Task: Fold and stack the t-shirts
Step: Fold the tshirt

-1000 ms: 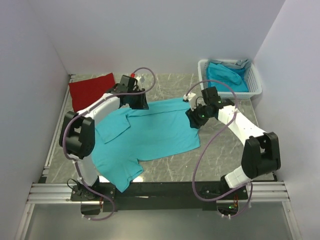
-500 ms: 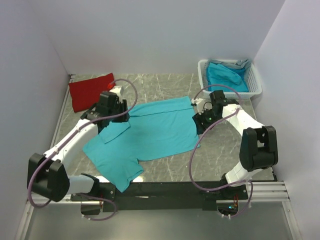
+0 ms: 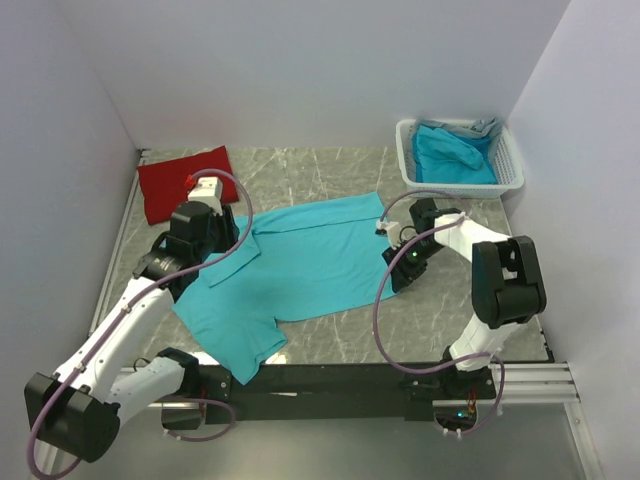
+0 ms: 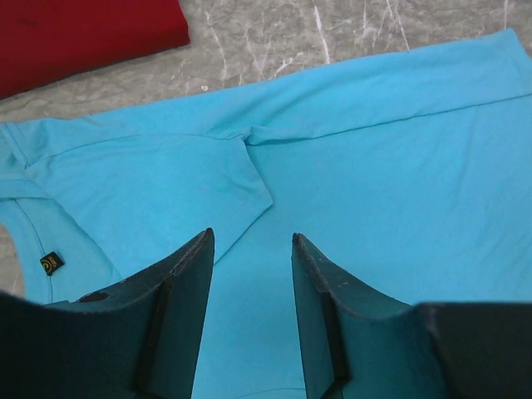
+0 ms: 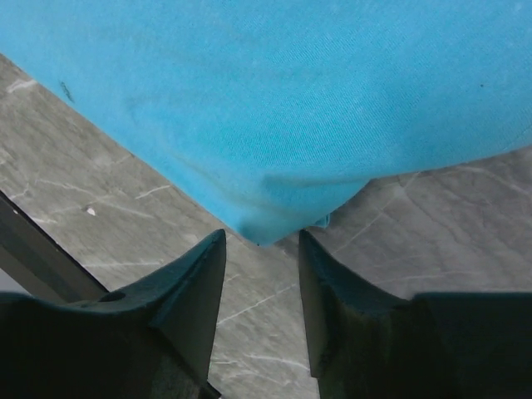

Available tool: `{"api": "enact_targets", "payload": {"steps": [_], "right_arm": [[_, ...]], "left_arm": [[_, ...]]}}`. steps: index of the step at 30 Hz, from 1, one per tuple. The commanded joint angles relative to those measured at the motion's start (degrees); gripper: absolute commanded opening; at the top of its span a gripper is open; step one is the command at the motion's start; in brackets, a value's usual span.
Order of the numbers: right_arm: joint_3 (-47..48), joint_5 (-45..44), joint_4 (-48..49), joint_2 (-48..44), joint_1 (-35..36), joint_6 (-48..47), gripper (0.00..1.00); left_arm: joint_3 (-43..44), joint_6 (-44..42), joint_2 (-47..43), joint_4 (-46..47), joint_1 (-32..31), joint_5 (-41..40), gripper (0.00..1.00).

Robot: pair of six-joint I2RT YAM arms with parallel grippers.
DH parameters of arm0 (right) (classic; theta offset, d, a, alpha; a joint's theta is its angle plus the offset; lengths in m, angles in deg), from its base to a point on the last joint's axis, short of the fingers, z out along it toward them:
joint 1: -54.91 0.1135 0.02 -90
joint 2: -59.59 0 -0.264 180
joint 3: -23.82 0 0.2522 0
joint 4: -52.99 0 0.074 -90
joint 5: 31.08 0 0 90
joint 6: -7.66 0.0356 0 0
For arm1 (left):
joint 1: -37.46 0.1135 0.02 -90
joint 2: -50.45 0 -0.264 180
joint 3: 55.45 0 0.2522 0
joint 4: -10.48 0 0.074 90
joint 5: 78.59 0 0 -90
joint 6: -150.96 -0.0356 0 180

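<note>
your turquoise shirt (image 3: 300,270) lies spread flat mid-table. your left gripper (image 4: 252,241) hangs over its folded-in sleeve, jaws half apart, empty. your right gripper (image 5: 262,237) sits at a shirt corner, jaws likewise parted, gripping nothing. the white basket (image 3: 512,160) stands far right, the folded red shirt (image 3: 180,180) far left.

The worktop (image 3: 330,170) is grey stone with thin white lines in it, like marble. In its far right corner sits a white plastic basket (image 3: 513,160) with slats in its sides, close to the right wall. Plain white walls (image 3: 300,70) stand on the left, the back and the right. A black bar (image 3: 330,378) runs along the near edge, with silver metal rails (image 3: 545,388) beside it. A thin metal strip (image 3: 115,255) runs down the left side, next to the wall.
</note>
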Motion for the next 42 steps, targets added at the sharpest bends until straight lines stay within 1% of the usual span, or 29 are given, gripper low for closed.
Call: {"api": "enact_targets", "payload": {"steps": [1,3,6,7,9,10,13,16,17,18,19,20,22,25,27,28,31,33,34,37,42], "right_arm": [[0.4,0.6,-0.1,0.8,0.7,0.9,0.42],[0.7,0.1,0.0,1.4,1.2,1.6,0.39],[1.6,-0.5,0.1,1.9,1.9,2.5,0.27],[1.9,-0.8,-0.3,1.9,2.0,2.6,0.17],[3.0,-2.8,-1.0,1.4,2.1,3.3,0.06],[3.3,-3.7,-1.5,0.1,2.1,3.5,0.02],[6.2,-6.1,-3.5,-2.8,2.8,4.1,0.00],[11.5,-5.6,-5.1,-2.8,6.7,5.6,0.00],[14.6,-5.1,-5.4,-1.9,8.2,6.1,0.01],[16.3,-4.3,-5.9,0.5,11.0,7.4,0.06],[18.1,-3.7,-6.3,2.1,12.3,8.0,0.27],[21.6,-3.1,-6.9,3.5,13.3,8.3,0.37],[24.3,-2.8,-7.4,6.4,15.5,9.3,0.50],[25.7,-4.8,-7.1,6.4,16.3,9.3,0.52],[23.3,-5.6,-6.3,3.6,15.4,8.7,0.55],[22.2,-5.1,-5.2,2.4,14.7,8.4,0.59],[15.8,-3.9,-4.6,-1.5,12.7,5.1,0.59],[12.5,-5.3,-3.5,-3.6,12.7,3.6,0.57],[9.4,-5.8,-2.9,-4.1,12.7,3.5,0.56],[4.6,-10.0,0.5,-4.6,13.1,4.9,0.56],[2.1,-13.2,4.6,-3.0,14.1,7.2,0.55]], "left_arm": [[-0.3,-0.9,0.3,2.4,-0.2,-0.9,0.49],[-0.3,-1.1,0.5,2.1,-0.2,-1.0,0.49],[-0.4,-1.2,0.3,2.2,-0.2,-1.0,0.49],[-0.4,-1.2,0.1,2.2,-0.2,-1.0,0.49],[-0.6,-1.1,-0.4,2.3,-0.3,-1.0,0.49],[-0.6,-1.1,-0.5,2.3,-0.3,-1.2,0.49],[-0.7,-1.1,-0.9,2.5,-0.3,-0.9,0.49],[-0.6,-1.3,-0.3,2.5,-0.3,-0.9,0.49],[-0.4,-1.3,0.0,2.4,-0.3,-1.0,0.49],[-0.4,-1.3,0.1,2.3,-0.2,-1.2,0.49],[-0.5,-1.3,0.1,2.1,-0.3,-1.3,0.49],[-0.6,-1.3,0.0,2.1,-0.3,-1.4,0.49],[-0.8,-1.2,-0.2,2.1,-0.3,-1.6,0.49],[-1.0,-1.3,-0.4,2.2,-0.4,-1.7,0.49],[-0.9,-1.3,-0.4,2.3,-0.4,-1.6,0.49],[-0.9,-1.4,-0.4,2.3,-0.4,-1.5,0.49],[-0.6,-1.5,-0.2,2.4,-0.4,-0.9,0.49],[-0.6,-1.5,-0.2,2.4,-0.4,-0.9,0.49],[-0.6,-1.4,-0.2,2.4,-0.4,-0.8,0.49],[-0.7,-1.5,-0.2,2.5,-0.4,-0.3,0.49],[-0.5,-1.5,0.4,2.4,-0.4,-0.1,0.49]]}}
